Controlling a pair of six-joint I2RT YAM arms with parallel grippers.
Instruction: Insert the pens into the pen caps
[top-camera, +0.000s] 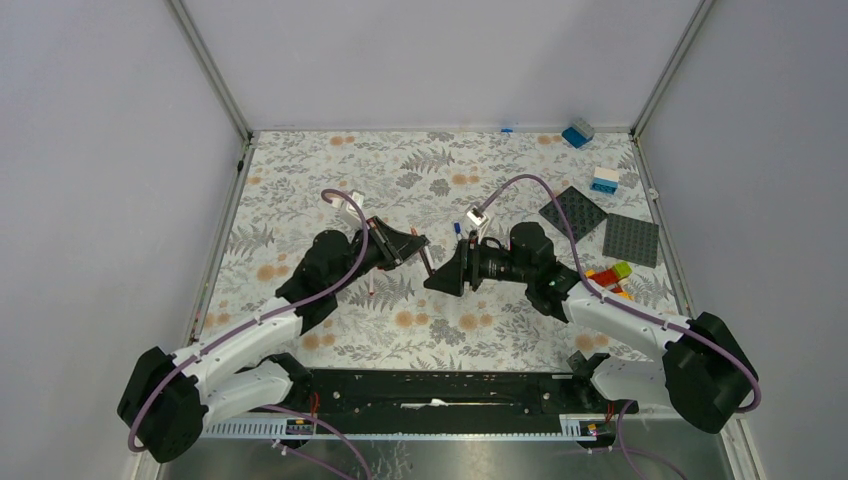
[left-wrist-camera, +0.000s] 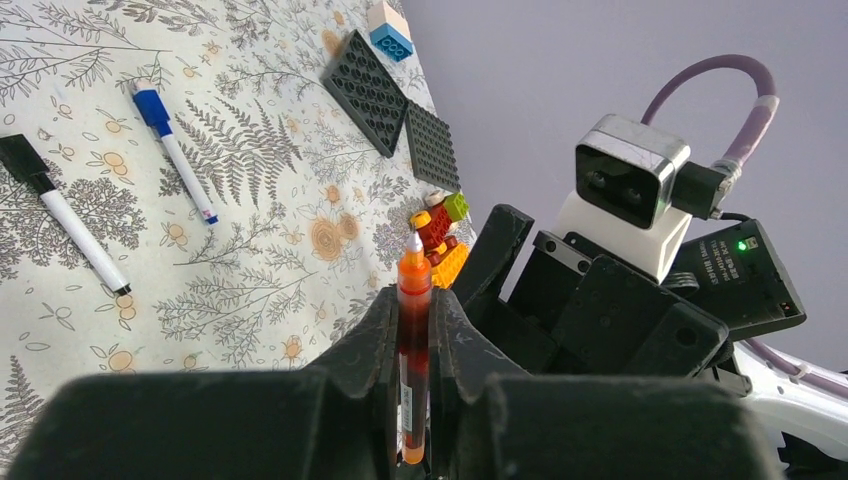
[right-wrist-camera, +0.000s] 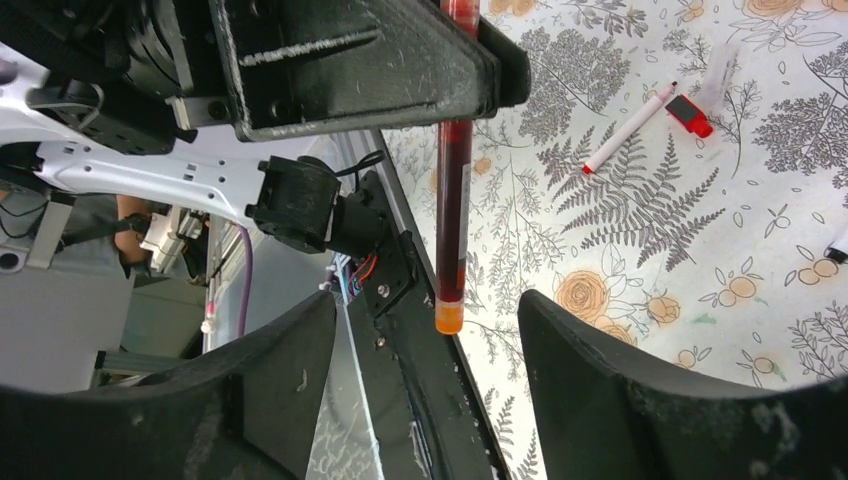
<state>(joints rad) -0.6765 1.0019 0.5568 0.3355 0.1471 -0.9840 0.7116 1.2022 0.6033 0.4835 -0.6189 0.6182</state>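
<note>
Gripping a slim, translucent red pen (left-wrist-camera: 414, 275) by its barrel, the left tool (left-wrist-camera: 414, 310) is seen clamped tight on it, while the right tool (right-wrist-camera: 425, 330) is held with its broad matte black fingers apart, either side of the pen's orange end. The bench (left-wrist-camera: 250, 200) is draped in fern-and-flower cloth and enclosed by plain grey walls (top-camera: 420, 60). A blue-capped pen (left-wrist-camera: 175, 150) and a black-capped pen (left-wrist-camera: 65, 215), both white-barrelled, are laid flat there. The red pen's far end is cut off in the right wrist view.

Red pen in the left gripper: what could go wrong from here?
1. Only the left gripper pinches the red pen; the right gripper stands open around its free end, so it could tilt or slip.
2. The two grippers sit very close; either one moving could knock the pen.
</note>
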